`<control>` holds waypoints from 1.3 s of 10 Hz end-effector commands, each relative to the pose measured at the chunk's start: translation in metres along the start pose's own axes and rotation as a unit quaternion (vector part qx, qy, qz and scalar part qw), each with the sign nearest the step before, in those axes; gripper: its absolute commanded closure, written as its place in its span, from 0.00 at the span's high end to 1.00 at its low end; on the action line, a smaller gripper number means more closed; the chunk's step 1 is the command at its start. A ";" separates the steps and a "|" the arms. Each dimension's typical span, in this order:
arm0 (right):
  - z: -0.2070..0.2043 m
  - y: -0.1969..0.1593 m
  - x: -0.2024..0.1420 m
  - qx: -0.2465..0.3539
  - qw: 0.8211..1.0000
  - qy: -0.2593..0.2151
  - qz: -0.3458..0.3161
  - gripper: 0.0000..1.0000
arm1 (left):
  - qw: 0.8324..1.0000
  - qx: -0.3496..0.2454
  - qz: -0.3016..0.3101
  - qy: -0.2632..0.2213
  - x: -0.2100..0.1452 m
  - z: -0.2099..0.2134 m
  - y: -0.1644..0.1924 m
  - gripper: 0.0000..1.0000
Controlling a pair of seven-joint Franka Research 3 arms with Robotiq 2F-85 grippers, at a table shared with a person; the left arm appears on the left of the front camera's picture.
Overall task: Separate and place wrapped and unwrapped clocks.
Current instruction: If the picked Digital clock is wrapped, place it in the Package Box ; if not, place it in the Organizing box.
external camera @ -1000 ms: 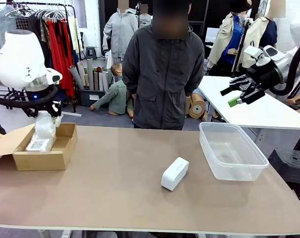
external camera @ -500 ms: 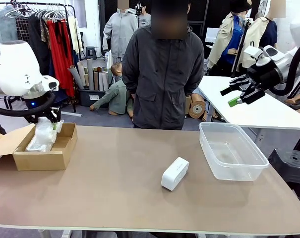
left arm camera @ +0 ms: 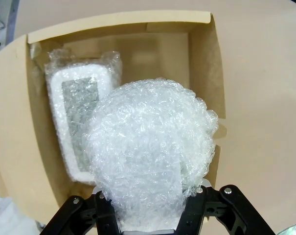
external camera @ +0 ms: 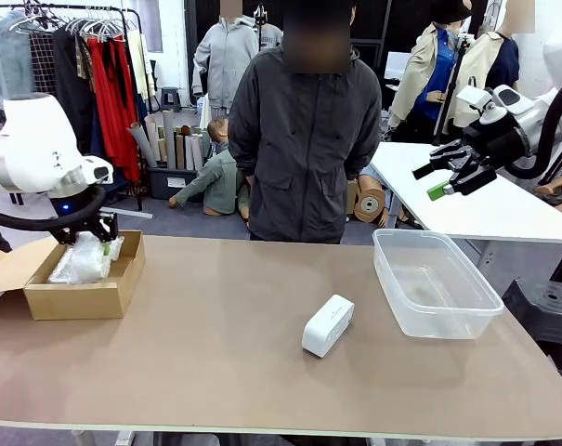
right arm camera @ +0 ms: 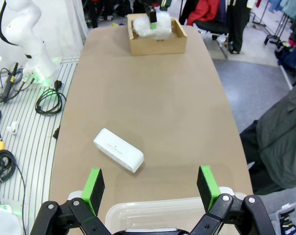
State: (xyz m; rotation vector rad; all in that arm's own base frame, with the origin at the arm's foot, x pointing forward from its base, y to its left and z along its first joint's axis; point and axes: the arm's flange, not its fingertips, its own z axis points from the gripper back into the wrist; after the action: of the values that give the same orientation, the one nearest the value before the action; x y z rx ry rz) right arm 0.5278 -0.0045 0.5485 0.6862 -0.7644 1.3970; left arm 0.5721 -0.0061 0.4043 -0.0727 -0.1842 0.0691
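Wrapped clock (left arm camera: 152, 156) sits pinched in your left gripper (left arm camera: 148, 213), the jaws pressed into the bubble wrap at its near end. It hangs low inside the box (left arm camera: 206, 73), partly over the second wrapped clock (left arm camera: 79, 122), which lies flat along one wall with its dark face up. You cannot tell from either view whether the held bundle rests on the box floor or on its neighbour.

The grip on one end makes sense. It leaves the rest of the bundle free to go down between the walls, and the soft wrap gives the pads something to bite.

The bare clock (external camera: 328, 325) lies on its long edge near the middle of the table (external camera: 215, 372), well apart from the box and nearer the tub (external camera: 485, 302). That looks like the sorting plan: wrapped ones to the box, the bare one to the tub.

Your right gripper (external camera: 429, 182) hovers high above the tub's end, fingers spread wide and holding nothing, probably parked clear of the left arm's work. The person (external camera: 304, 139) stands at the far side with hands out of play.
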 end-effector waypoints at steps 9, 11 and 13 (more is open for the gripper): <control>0.000 0.002 0.001 -0.002 1.000 -0.001 0.001 1.00 | 0.998 -0.035 -0.014 0.050 0.009 -0.044 0.004 0.00; 0.000 0.002 0.001 -0.002 1.000 -0.001 0.001 1.00 | 0.998 -0.037 -0.008 0.056 0.009 -0.050 0.007 0.00; 0.000 0.002 0.001 -0.002 1.000 -0.001 0.001 1.00 | 0.997 -0.036 -0.005 0.061 0.008 -0.054 0.010 0.00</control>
State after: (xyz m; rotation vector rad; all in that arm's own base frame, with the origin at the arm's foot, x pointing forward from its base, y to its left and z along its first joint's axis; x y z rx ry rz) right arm 0.5278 -0.0045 0.5485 0.6862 -0.7644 1.3971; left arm 0.5858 -0.0052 0.3481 -0.1193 -0.0713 0.0578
